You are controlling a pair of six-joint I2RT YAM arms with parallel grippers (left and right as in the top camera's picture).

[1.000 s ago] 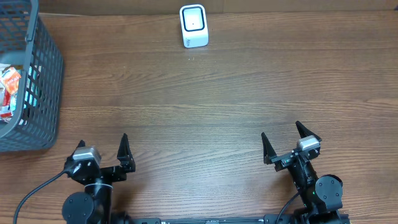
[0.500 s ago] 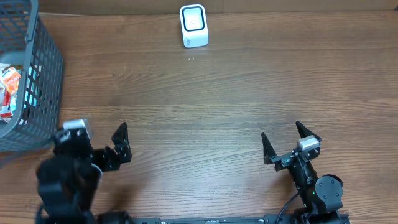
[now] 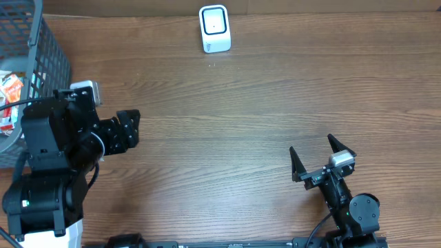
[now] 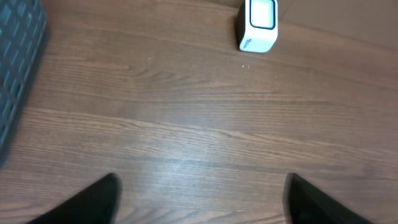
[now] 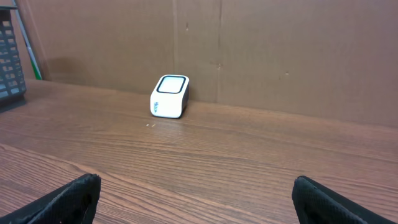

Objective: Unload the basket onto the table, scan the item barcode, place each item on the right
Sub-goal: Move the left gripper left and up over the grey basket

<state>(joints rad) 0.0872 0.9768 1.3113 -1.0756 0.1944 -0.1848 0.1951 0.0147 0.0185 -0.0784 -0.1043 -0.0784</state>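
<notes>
Fingers of the left gripper [image 3: 132, 129] stand spread with nothing between them, left of centre in the overhead view, just beside the grey mesh basket [image 3: 55, 65] at the upper left edge. That basket holds an orange-and-white packet [image 3: 9, 93]; what else lies in it cannot be told. At the lower right the right gripper [image 3: 318, 157] is likewise wide apart and empty above the wooden table [image 3: 227, 117], while the scanner [image 3: 214, 28] stands at top centre, well apart from both.
</notes>
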